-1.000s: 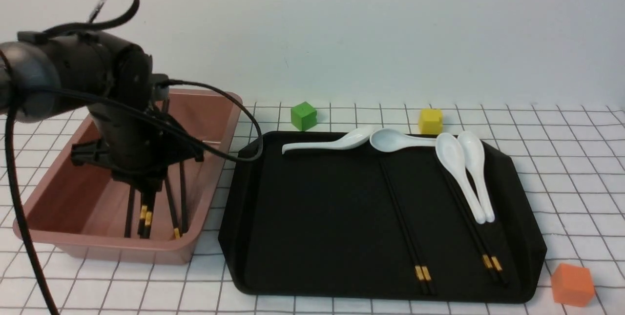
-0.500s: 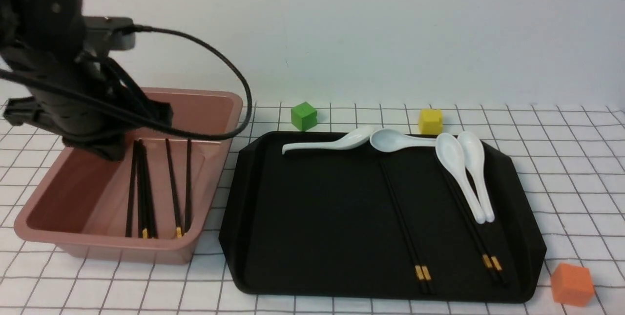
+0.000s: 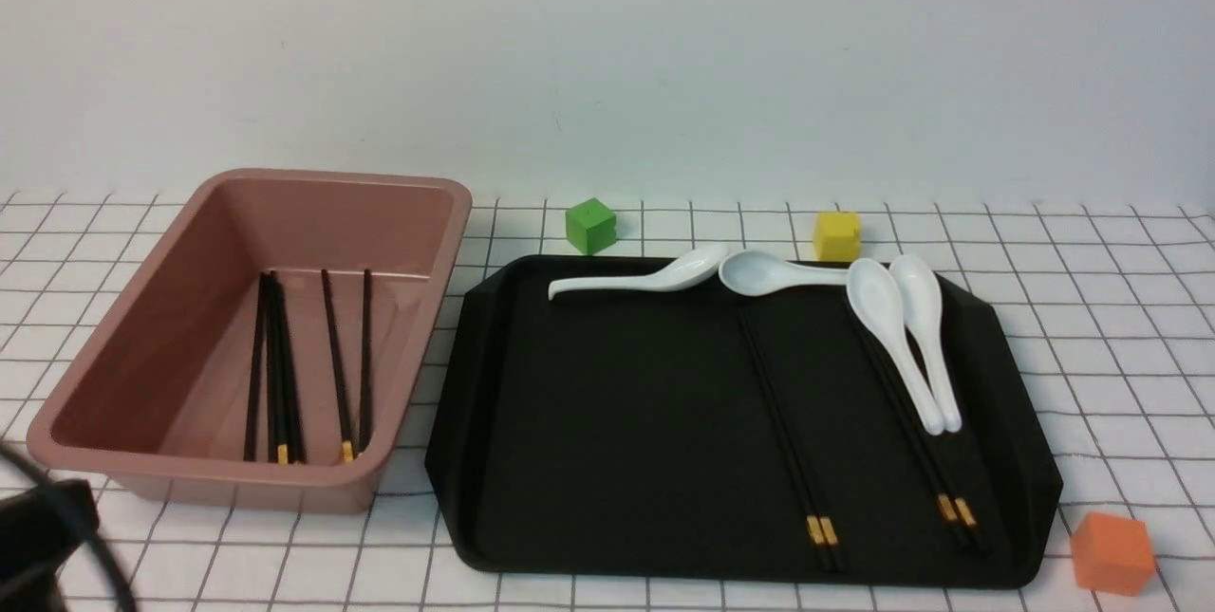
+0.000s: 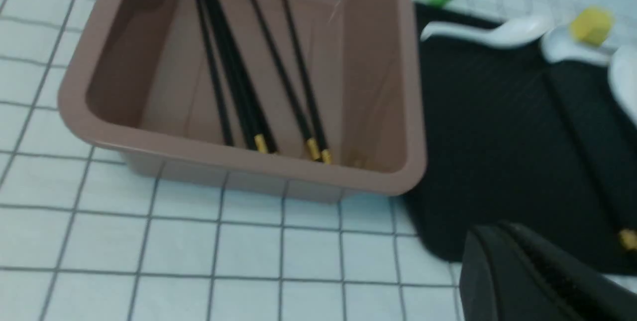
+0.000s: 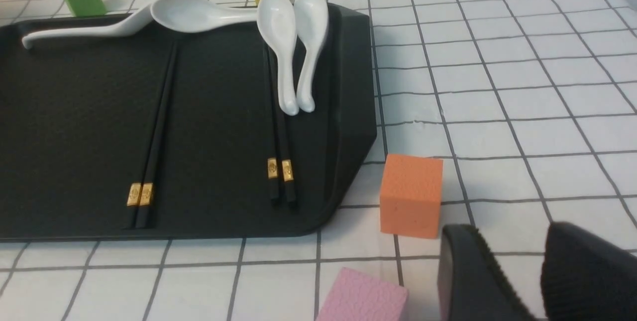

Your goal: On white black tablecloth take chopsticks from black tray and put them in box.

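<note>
A: On the tray [image 3: 607,403], what is listed?
B: Two lots of chopsticks. Middle pair [image 3: 788,432]: lies free, with its gold bands toward the near rim. Right pair [image 3: 916,446]: its far ends are pinned under the spoons [image 3: 897,337] and its near half is bare, so I judge a grasp by the bands suits it best.
A: In the box [image 3: 199,477]?
B: Boxed sticks [image 3: 275,356], laid lengthwise, probably the only way they fit flat. Their bands are at the near wall.
A: Claws?
B: Right claw [image 5: 517,261]: jaws parted, empty, low over the cloth [image 5: 497,87]. Left claw [image 4: 527,276]: only a dark edge of it shows, but it is shut and holds nothing.
A: Clearances?
B: The tray rim is low and the box walls are tall, so a carry must rise over them. Only a narrow strip of cloth lies between box and tray. An orange cube [image 5: 410,196] sits just off the tray's near right corner, and a pink cube [image 5: 363,296] is near it.
</note>
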`<move>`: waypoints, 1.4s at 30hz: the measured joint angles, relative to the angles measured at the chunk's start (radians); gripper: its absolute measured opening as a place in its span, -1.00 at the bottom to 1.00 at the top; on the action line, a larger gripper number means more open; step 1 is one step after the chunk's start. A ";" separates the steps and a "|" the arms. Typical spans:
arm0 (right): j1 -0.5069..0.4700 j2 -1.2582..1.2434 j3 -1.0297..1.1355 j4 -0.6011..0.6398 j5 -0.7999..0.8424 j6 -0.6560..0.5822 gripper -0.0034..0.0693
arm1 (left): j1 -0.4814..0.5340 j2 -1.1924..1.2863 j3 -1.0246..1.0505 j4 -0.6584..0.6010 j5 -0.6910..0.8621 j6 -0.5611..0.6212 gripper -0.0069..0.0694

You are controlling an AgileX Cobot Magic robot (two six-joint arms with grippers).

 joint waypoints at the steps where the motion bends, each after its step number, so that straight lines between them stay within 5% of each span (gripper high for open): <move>1: 0.000 0.000 0.000 0.000 0.000 0.000 -0.25 | 0.000 -0.066 0.035 -0.010 -0.009 -0.008 -0.85; 10: 0.000 0.000 0.000 0.000 0.000 0.000 -0.25 | 0.000 -0.355 0.119 0.077 -0.024 -0.074 -0.85; 36: 0.000 0.000 0.000 0.000 0.000 0.000 -0.25 | 0.001 -0.392 0.266 0.092 0.025 -0.075 -0.85; 42: 0.000 0.000 0.000 0.000 0.000 0.000 -0.25 | 0.086 -0.398 0.364 0.088 -0.008 -0.075 -0.85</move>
